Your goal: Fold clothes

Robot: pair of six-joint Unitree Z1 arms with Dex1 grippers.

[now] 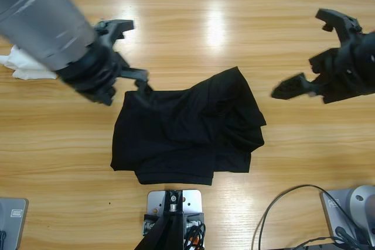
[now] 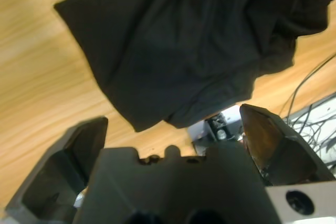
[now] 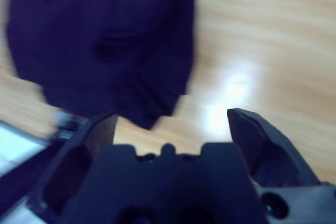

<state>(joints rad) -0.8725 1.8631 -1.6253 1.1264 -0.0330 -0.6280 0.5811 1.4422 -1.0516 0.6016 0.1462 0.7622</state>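
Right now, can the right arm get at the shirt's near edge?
Probably yes. The right claw hangs open beside the black shirt, bare table lies between them, and nothing blocks that side.

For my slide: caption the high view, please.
Two open grippers, left and right, flank a crumpled black fabric shirt on a wooden table.

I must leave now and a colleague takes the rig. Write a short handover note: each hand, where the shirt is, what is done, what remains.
Left hand: open, empty, above the table at the black shirt's upper-left corner.
Right hand: open, empty, off to the shirt's right side, not touching it.
Shirt: lies bunched on the wooden table, partly doubled over with uneven, wrinkled edges.
White garment: at the table's left edge, partly hidden by the left arm.
Done: a rough first fold at most.
Left: flatten the shirt and complete a neat fold.
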